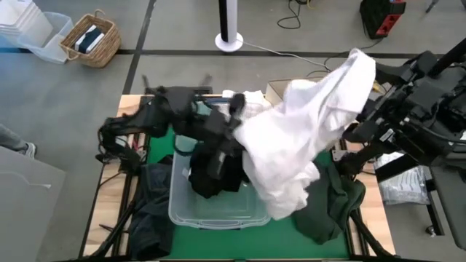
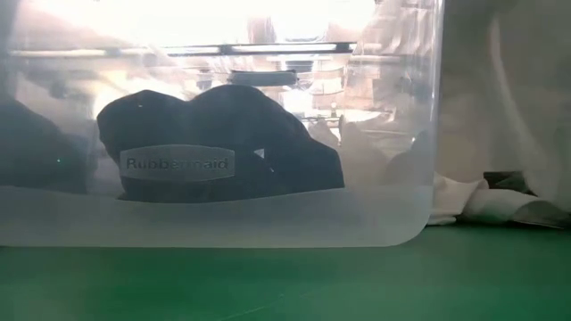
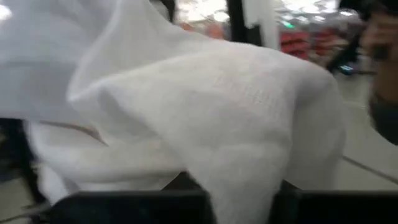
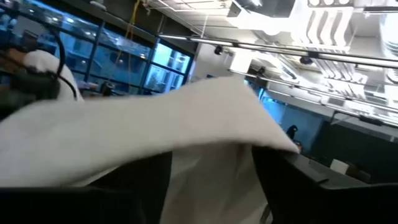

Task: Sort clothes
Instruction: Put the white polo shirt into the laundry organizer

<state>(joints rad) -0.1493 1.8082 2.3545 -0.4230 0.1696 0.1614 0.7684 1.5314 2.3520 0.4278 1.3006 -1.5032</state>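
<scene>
The white garment drapes over the middle of the table, hiding the left gripper's fingers, the right part of the clear tub and a small edge of the dark green garment at the right. The right gripper's fingertips are lost behind the raised cloth near the far right. In the low view the tub's frosted wall blurs the black garment inside, and the picture's edges cut the tub off. The left wrist view is blurred, filled by white cloth.
</scene>
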